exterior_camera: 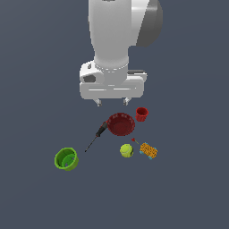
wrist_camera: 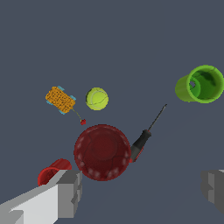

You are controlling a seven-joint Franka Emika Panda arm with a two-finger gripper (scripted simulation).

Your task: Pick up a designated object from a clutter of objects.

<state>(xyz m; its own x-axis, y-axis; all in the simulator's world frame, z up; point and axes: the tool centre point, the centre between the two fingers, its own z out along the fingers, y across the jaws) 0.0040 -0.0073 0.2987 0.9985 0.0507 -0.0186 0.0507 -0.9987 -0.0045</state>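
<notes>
Wrist view shows the jaws spread wide with nothing between them — 2 grey fingers (wrist_camera: 61, 194) at the frame's margins, and only bench (wrist_camera: 131, 35) and the dark red bowl below the gap. The gripper (exterior_camera: 112, 102) hangs high above the clutter, roughly over the dark red bowl (exterior_camera: 121, 124), with the red cup (exterior_camera: 142, 113) just beside that bowl. The screwdriver (exterior_camera: 97, 135) lies with its black handle close against the bowl's other side. No bench edge or corner shows in either view, so places can only be given by neighbours. Further out sits the orange block (exterior_camera: 148, 150), near the tennis ball (exterior_camera: 126, 150) but apart from it, with a small red-tipped pin (wrist_camera: 82, 120) between block and bowl. The green cup (exterior_camera: 66, 159) stands close to the screwdriver's tip.

Risks, as I judge them: the ball is close enough that 1 finger could land on it and roll it into the block, and a descent not turned to the block's skewed sides would likely pinch its corners and let it slip.
</notes>
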